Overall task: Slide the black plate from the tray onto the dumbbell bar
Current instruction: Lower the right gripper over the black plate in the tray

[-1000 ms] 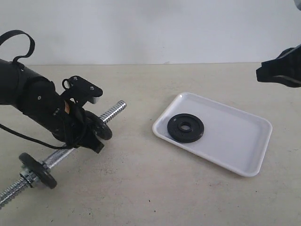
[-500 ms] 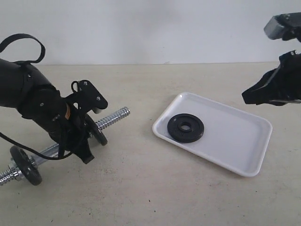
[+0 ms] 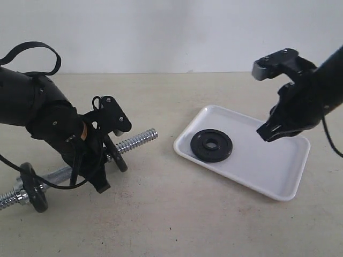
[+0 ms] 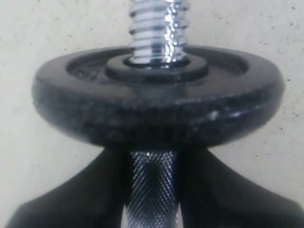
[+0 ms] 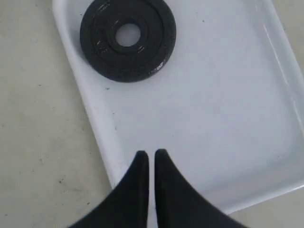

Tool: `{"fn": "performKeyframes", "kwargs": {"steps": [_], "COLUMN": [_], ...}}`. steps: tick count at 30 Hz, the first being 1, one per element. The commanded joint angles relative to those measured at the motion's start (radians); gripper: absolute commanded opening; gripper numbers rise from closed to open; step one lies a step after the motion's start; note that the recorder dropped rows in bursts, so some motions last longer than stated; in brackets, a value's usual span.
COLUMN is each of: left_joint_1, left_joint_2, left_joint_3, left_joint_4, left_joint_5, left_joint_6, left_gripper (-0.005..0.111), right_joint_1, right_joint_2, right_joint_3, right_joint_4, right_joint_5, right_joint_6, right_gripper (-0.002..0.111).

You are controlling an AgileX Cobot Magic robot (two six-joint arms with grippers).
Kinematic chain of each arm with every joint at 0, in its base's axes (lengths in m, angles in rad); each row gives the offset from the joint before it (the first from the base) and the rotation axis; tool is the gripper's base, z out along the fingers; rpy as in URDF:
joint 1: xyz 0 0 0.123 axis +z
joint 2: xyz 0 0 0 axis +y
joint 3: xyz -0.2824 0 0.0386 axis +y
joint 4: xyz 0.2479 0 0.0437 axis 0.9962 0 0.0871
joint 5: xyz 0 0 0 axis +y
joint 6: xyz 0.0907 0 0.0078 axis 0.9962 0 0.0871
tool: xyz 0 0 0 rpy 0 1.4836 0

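Lying flat in the white tray (image 3: 278, 160) at the end nearest the bar, the black plate (image 3: 212, 145) shows its central hole facing up. The right gripper (image 3: 266, 134) hangs above the tray's far side, apart from the plate. In the right wrist view its fingertips (image 5: 140, 159) are pressed almost together with only a thin slit between them, grasping nothing, and the plate (image 5: 127, 38) lies well ahead of them.

The left gripper (image 3: 104, 166) is clenched on the dumbbell bar (image 3: 136, 141). The left wrist view shows black fingers (image 4: 95, 190) on either side of the knurled chrome shaft, just behind a mounted black disc (image 4: 156, 95).

In the exterior view the bar's long axis runs from lower left to upper right, and its bare threaded end points toward the tray. A second black disc (image 3: 32, 187) sits near the bar's opposite end, beside a silver nut (image 3: 19, 190).

Everything rests on or above a beige speckled tabletop (image 3: 171, 214), with a plain white wall (image 3: 161, 32) behind.
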Motion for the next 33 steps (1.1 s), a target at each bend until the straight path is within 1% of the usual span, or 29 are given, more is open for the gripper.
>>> {"fn": "performKeyframes", "kwargs": {"steps": [1, 4, 7, 12, 15, 23, 25, 26, 28, 30, 33], "left_joint_1": [-0.008, -0.008, -0.008, -0.008, -0.008, -0.008, -0.008, -0.008, -0.008, -0.008, -0.008], "left_joint_2": [0.008, 0.008, 0.008, 0.008, 0.008, -0.024, -0.035, -0.040, -0.046, -0.051, -0.051], "left_joint_3": [0.011, 0.011, 0.011, 0.011, 0.011, 0.011, 0.011, 0.011, 0.011, 0.011, 0.011], "left_joint_4": [-0.044, -0.046, -0.046, -0.060, -0.068, -0.095, -0.095, -0.095, -0.095, -0.095, -0.095], "left_joint_5": [0.001, 0.023, 0.036, 0.049, 0.049, 0.049, 0.046, 0.042, 0.038, 0.038, 0.038], "left_joint_6": [-0.024, -0.062, -0.091, -0.094, -0.094, -0.094, -0.094, -0.094, -0.094, -0.094, -0.094], "left_gripper": [0.004, 0.004, 0.004, 0.004, 0.004, 0.004, 0.004, 0.004, 0.004, 0.004, 0.004], "right_joint_1": [0.157, 0.211, 0.230, 0.230, 0.230, 0.230, 0.237, 0.241, 0.254, 0.271, 0.300], "right_joint_2": [0.053, 0.106, 0.174, 0.273, 0.320, 0.439, 0.460, 0.467, 0.475, 0.475, 0.476], "right_joint_3": [-0.119, -0.241, -0.356, -0.485, -0.521, -0.583, -0.610, -0.624, -0.636, -0.640, -0.646], "right_joint_4": [-0.365, -0.466, -0.466, -0.460, -0.438, -0.412, -0.386, -0.371, -0.365, -0.365, -0.384], "right_joint_5": [0.023, 0.149, 0.278, 0.380, 0.400, 0.377, 0.383, 0.380, 0.349, 0.292, 0.237], "right_joint_6": [0.301, 0.372, 0.372, 0.363, 0.332, 0.317, 0.317, 0.317, 0.317, 0.320, 0.345], "right_gripper": [0.000, 0.000, 0.000, 0.000, 0.000, 0.000, 0.002, 0.006, 0.018, 0.038, 0.070]}}
